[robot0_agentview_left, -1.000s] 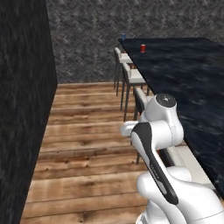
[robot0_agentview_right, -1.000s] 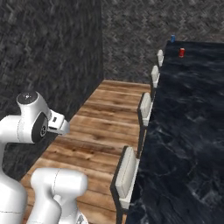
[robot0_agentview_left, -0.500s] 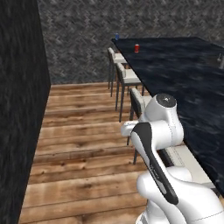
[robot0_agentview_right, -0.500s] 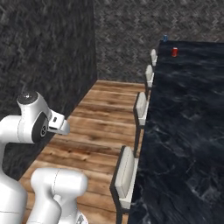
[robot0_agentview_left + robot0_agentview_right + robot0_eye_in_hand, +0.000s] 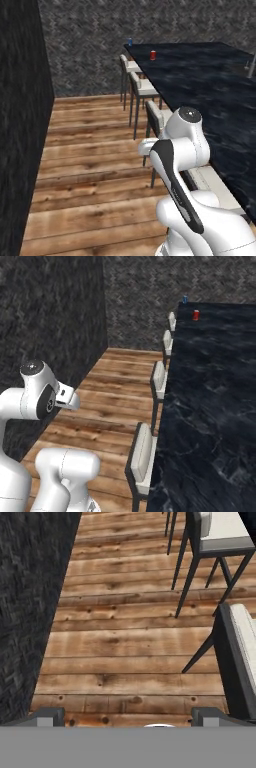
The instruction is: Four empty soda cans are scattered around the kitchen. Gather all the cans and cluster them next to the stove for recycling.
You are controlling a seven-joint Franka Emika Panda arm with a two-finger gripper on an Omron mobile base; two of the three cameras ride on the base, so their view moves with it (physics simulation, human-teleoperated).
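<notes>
Dark wall left, plank floor [image 5: 125,647], stools [image 5: 141,89] lined along the dark counter [image 5: 215,386]. Blue can [image 5: 130,42] and red can [image 5: 153,55] stand upright at the counter's far end, near each other. Gripper [image 5: 127,718] points at the floor, jaws spread, empty, arm tucked, likely for driving.

Base cams flank arm, share counter [image 5: 210,85], hand cam floorward

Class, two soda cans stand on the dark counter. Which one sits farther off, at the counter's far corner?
The blue can, by the back wall. The red can stands nearer the robot and farther in from the counter edge.
</notes>
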